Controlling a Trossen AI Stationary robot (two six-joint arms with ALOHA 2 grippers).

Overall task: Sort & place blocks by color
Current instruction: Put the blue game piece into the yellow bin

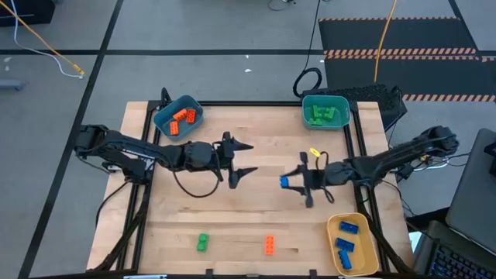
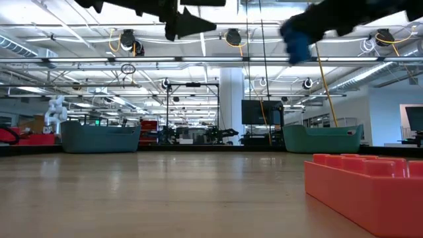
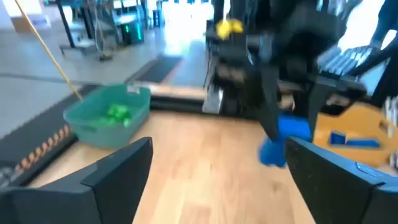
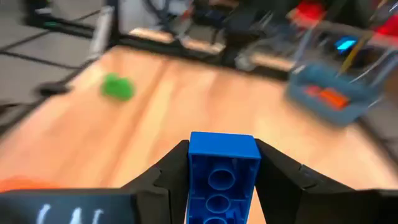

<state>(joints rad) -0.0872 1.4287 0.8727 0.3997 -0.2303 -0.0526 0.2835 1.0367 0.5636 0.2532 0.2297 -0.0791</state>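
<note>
My right gripper hovers over the table's middle right, shut on a blue block; the low view shows that block high above the table. My left gripper hangs open over the table's middle and points at the right gripper. A green block and an orange block lie flat near the near edge. The left wrist view shows the open left gripper with the blue block beyond it. My right gripper pinches the blue block between its two fingers, one on each side face. The block's hollow underside faces the wrist camera. The fingers come about level from the table's right. The block is lifted clear of the table.
A blue bin with orange blocks stands at the far left. A green bin with green blocks is at the far right. A yellow bin with blue blocks sits at the near right corner. Bare wood lies between the grippers and the near edge.
</note>
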